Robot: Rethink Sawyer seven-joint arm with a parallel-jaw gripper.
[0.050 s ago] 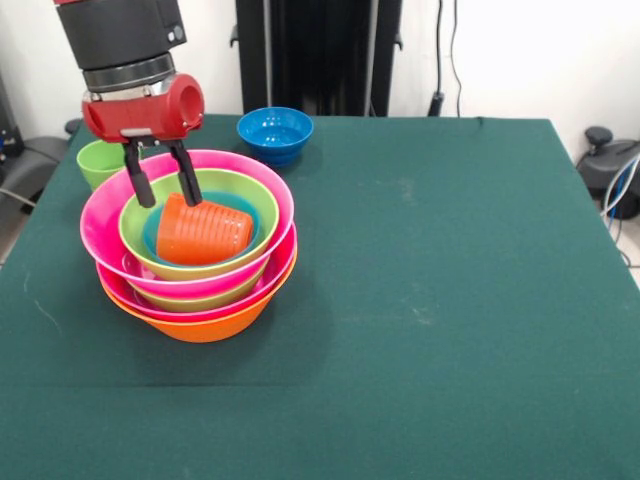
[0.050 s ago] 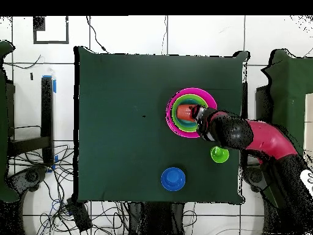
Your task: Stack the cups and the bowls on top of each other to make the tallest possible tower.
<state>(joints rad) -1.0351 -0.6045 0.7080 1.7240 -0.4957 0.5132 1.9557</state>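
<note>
At the table's (image 1: 420,300) left side in the front view, you see the tower (image 1: 190,270): an orange bowl (image 1: 205,326) lowest, a pink bowl (image 1: 262,290) nested in it, a green bowl (image 1: 200,298) within that, then a second pink bowl (image 1: 100,225) tilted on top. Inside this upper pink bowl sits a second green bowl (image 1: 255,200), which holds a light blue bowl (image 1: 150,235). You find the orange-red cup (image 1: 205,232) lying on its side in the light blue bowl, its ribbed wall facing you.

Above the tower, the gripper (image 1: 161,182) reaches down into the upper green bowl. Its two black fingers (image 1: 139,180) stand apart, at the cup's left end; they are spread and grasp nothing. Whether a fingertip touches the cup cannot be told.

Behind the tower and to its left, you see the light green cup (image 1: 98,160) standing upright on the table, partly hidden by the upper pink bowl's rim. Behind the tower and to its right, a dark blue bowl (image 1: 275,133) stands alone, upright and empty, near the table's far edge.

From overhead, the arm (image 2: 257,138) covers part of the tower (image 2: 183,113); the light green cup (image 2: 220,155) lies just beside it, the dark blue bowl (image 2: 173,179) well apart.

No readable writing or labels show on any container.
</note>
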